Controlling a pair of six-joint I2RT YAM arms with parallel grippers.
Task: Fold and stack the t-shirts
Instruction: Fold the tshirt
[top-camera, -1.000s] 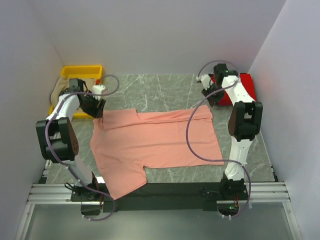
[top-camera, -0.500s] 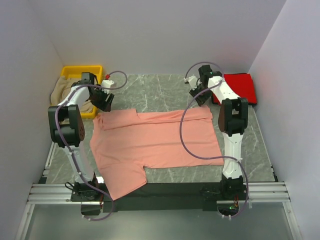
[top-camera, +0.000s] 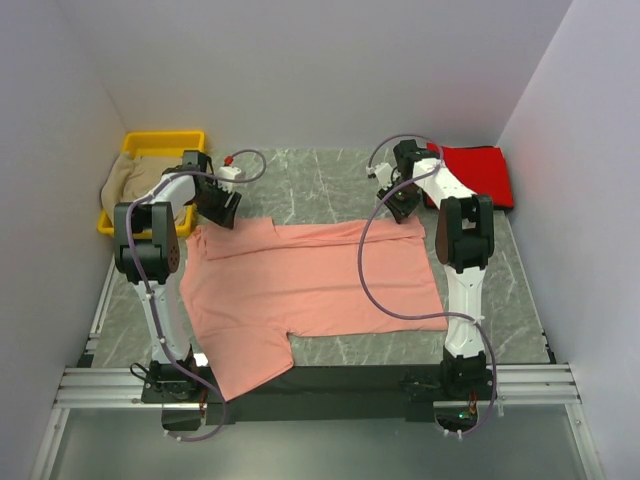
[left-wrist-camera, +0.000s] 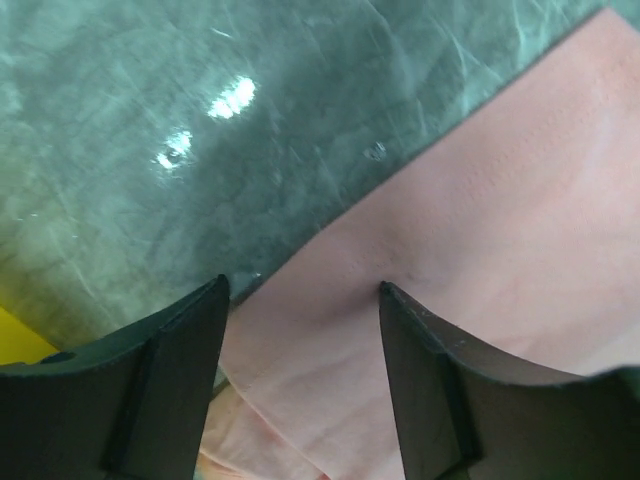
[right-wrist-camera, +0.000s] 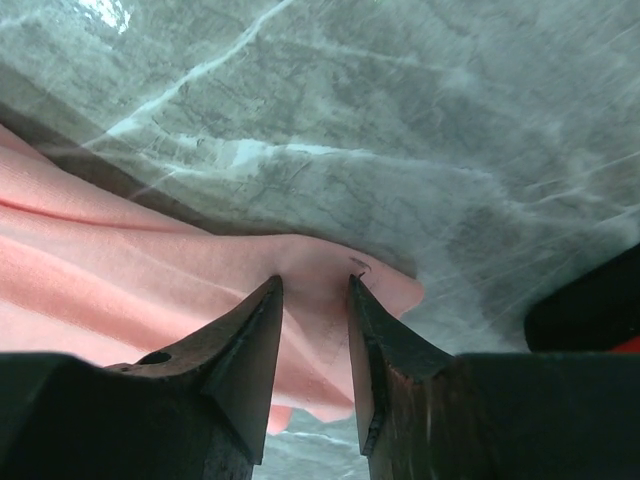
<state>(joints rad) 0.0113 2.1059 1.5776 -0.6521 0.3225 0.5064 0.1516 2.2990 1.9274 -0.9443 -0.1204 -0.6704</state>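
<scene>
A salmon-pink t-shirt (top-camera: 310, 285) lies spread flat on the marble table. My left gripper (top-camera: 222, 212) hovers at its far left corner. In the left wrist view its jaws (left-wrist-camera: 303, 290) stand wide open over the pink cloth (left-wrist-camera: 500, 220), right at the hem's edge. My right gripper (top-camera: 405, 206) is at the far right corner. There its jaws (right-wrist-camera: 315, 282) stand narrowly open, straddling the corner of the pink cloth (right-wrist-camera: 150, 280). A folded red t-shirt (top-camera: 482, 172) rests at the back right. A beige t-shirt (top-camera: 122, 180) drapes over the bin.
A yellow plastic bin (top-camera: 165, 142) stands at the back left against the wall. Grey walls close in the table on three sides. Purple cables loop from both arms over the pink shirt. Bare marble (top-camera: 310, 185) lies between the two grippers.
Both arms swung inward. The left gripper moved right from beside the bin to the shirt's far left corner. The right gripper moved left from the red shirt to the far right corner.
</scene>
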